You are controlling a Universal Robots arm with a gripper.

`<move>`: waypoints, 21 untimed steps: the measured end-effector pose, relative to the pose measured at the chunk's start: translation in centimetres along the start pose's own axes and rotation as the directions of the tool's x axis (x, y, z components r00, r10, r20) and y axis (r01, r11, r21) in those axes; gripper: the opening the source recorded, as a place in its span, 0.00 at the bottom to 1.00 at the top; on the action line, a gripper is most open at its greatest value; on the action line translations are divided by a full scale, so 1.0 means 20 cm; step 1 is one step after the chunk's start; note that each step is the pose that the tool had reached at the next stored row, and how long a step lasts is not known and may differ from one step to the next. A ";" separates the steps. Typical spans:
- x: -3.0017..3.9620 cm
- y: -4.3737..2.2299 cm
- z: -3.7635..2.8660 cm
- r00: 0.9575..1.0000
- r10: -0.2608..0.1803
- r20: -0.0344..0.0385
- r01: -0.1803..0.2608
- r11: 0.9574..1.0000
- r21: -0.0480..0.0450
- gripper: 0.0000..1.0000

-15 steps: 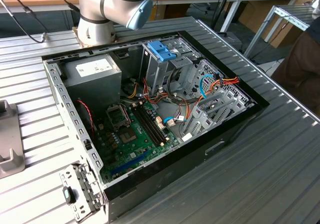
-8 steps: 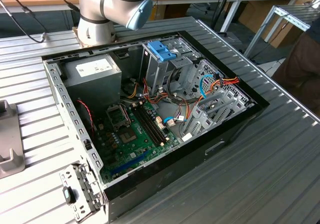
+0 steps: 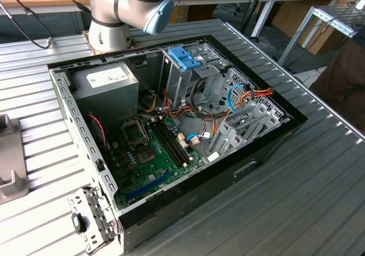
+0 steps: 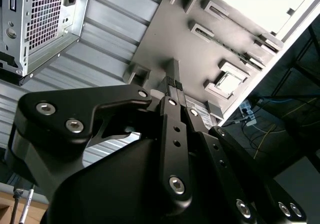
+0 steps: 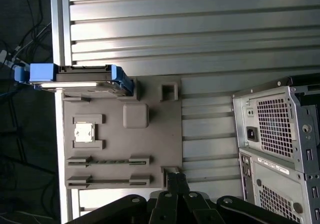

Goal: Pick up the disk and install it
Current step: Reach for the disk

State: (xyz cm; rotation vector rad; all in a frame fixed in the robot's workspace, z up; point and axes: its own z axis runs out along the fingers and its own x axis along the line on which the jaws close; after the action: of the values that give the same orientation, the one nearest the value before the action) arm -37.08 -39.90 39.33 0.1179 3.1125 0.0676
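First wrist view: disk [image 5: 82,79] on holder [image 5: 150,144].

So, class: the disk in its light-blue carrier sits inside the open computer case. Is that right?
No. In the first wrist view the disk in its light-blue carrier sits on the grey fixture tray on the slatted table, outside the computer case.

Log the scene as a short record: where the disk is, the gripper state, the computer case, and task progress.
disk: standing on edge along one side of the grey tray
gripper: shut, holding nothing, over the tray's opposite side
computer case: open, lying on the slatted table
progress: disk not yet picked up
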 end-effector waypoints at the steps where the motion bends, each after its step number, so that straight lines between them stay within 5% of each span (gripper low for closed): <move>1: 0.003 0.000 0.000 1.000 0.000 0.000 0.000 1.000 0.000 0.10; 21: 0.087 0.025 0.000 1.000 0.000 0.000 0.000 1.000 0.000 0.10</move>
State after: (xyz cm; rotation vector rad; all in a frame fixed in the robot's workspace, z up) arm -38.78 -39.26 39.31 0.1180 3.1125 0.0676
